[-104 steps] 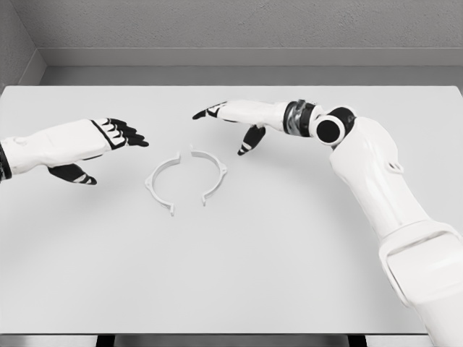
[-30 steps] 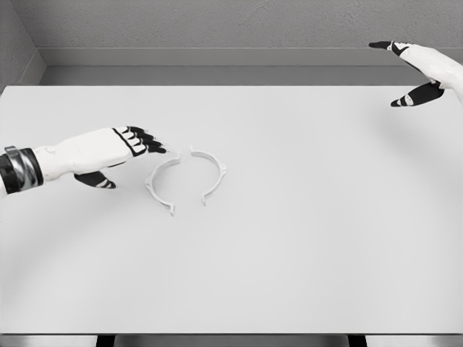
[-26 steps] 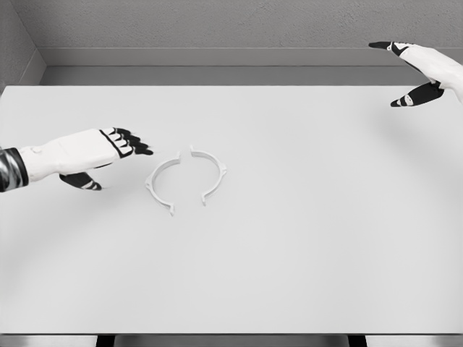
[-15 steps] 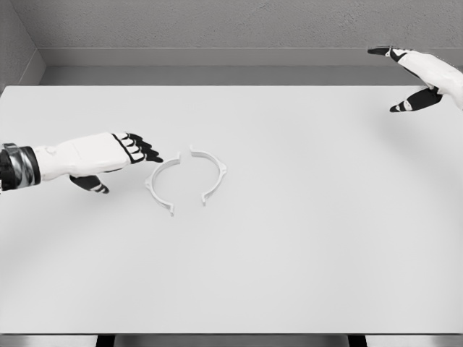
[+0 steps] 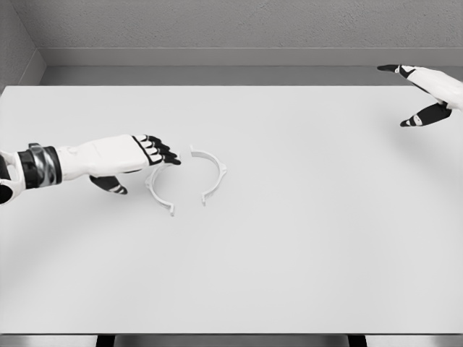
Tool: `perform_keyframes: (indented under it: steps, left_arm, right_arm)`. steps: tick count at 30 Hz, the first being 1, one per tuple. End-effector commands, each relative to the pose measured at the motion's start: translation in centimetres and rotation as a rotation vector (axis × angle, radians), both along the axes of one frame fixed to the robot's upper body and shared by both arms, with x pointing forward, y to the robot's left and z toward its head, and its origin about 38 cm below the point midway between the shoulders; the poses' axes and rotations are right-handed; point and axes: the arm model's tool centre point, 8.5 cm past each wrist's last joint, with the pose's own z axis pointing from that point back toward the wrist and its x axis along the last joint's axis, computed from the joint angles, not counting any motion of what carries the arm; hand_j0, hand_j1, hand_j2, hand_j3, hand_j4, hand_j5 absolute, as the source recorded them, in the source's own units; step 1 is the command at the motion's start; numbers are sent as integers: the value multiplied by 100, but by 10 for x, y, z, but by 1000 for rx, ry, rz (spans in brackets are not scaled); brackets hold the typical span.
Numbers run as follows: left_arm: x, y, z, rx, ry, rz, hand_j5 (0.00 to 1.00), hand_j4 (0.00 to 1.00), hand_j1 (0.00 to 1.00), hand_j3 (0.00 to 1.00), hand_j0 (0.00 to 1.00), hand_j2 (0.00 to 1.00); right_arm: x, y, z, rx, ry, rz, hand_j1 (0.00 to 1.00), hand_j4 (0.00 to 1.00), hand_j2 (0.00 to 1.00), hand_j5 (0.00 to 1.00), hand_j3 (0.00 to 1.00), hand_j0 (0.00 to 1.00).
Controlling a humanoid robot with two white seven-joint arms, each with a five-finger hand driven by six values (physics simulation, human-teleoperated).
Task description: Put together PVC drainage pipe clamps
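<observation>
Two white half-ring clamp pieces lie on the white table (image 5: 289, 238), facing each other with small gaps between their ends. The left half (image 5: 156, 193) curves open to the right, the right half (image 5: 212, 171) open to the left. My left hand (image 5: 148, 155) reaches in from the left, its black fingertips over the upper end of the left half, hiding that end. Its fingers are extended and slightly bent, the thumb hanging below; it grasps nothing. My right hand (image 5: 423, 90) hovers at the far right edge near the table's back, fingers spread, holding nothing.
A grey wall (image 5: 231, 29) runs behind the table's back edge. The table's front edge (image 5: 231, 334) lies at the bottom of the view.
My left hand has slid to the right and now covers the top end of the left clamp half. The right hand has drifted slightly right and down. The clamp halves have not moved.
</observation>
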Motion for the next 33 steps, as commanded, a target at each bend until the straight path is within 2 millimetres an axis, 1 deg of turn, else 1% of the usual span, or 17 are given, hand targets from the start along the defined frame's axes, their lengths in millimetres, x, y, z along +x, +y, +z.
perform_keyframes:
  steps: [1,5,7,11,16,18,22,26,29,33]
  left_arm:
    - [0,-5,-3,-15,9,-3,100,100,100,100,100,100]
    - [2,-8,-7,-15,11,-3,100,100,100,100,100,100]
    - [3,-11,-9,-7,9,-1,100,100,100,100,100,100]
    - [7,-8,-8,-6,7,8,100,100,100,100,100,100]
    - [9,-9,-11,-9,15,15,100,100,100,100,100,100]
    - [9,-13,-13,-3,9,11,100,100,100,100,100,100]
    - [11,-16,-17,-4,14,14,100,100,100,100,100,100]
    - [11,-16,-20,-2,19,17,100,100,100,100,100,100]
    - [11,-23,-25,-10,31,9,100,100,100,100,100,100]
    - [12,-24,-24,-12,30,7,100,100,100,100,100,100]
  right_arm:
    - [0,-1,1,9,-2,-2,100,100,100,100,100,100]
    - [-1,-2,-2,8,5,-5,100,100,100,100,100,100]
    - [-7,-16,0,-15,10,-25,100,100,100,100,100,100]
    - [-6,-15,1,-17,9,-23,100,100,100,100,100,100]
    - [-6,-15,1,-15,9,-23,100,100,100,100,100,100]
    - [-6,-11,0,-15,7,-15,100,100,100,100,100,100]
    - [-6,-9,-3,-17,14,-11,100,100,100,100,100,100]
    - [-6,-9,-3,-18,15,-9,100,100,100,100,100,100]
    - [-6,-9,-3,-19,15,-10,100,100,100,100,100,100]
    - [-6,-9,-3,-19,15,-10,100,100,100,100,100,100]
